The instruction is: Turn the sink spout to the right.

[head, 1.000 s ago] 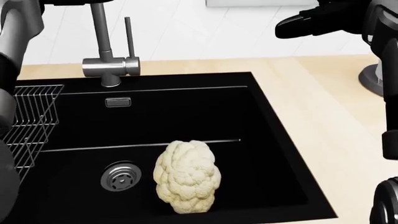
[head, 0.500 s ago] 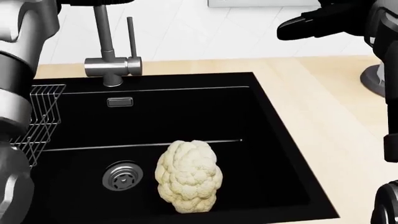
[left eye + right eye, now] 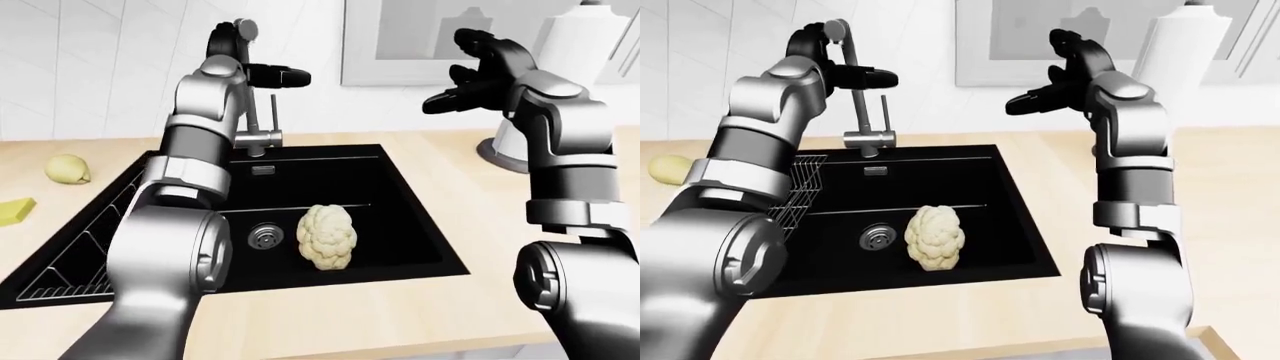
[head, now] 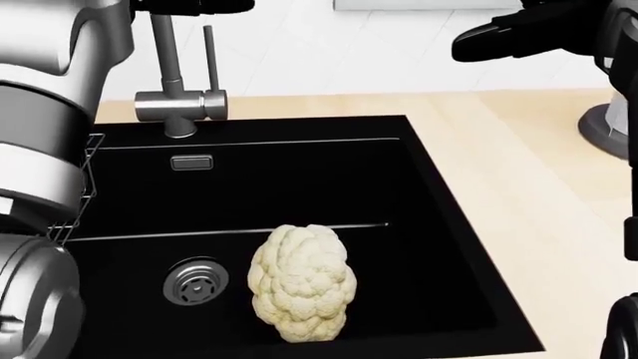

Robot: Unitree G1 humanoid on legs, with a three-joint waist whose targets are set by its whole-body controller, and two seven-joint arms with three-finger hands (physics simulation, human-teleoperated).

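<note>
Big black sink (image 3: 400,225) is sunk into the light wood counter (image 3: 470,187), with a wire rack (image 3: 800,196) at its left edge. Left hand (image 3: 855,76) is raised up by the sink spout (image 3: 845,41), which rises above the sink's top rim; can't tell if the fingers actually grip it. Right hand (image 3: 470,71) hangs in the air to the right with fingers spread, holding nothing. A cauliflower (image 4: 299,283) sits in the basin just right of the drain (image 4: 195,281). Lemon (image 3: 67,169) is off on the left counter.

cauliflower (image 4: 300,283) in sink (image 4: 439,247), drain (image 4: 195,281) at its left
</note>
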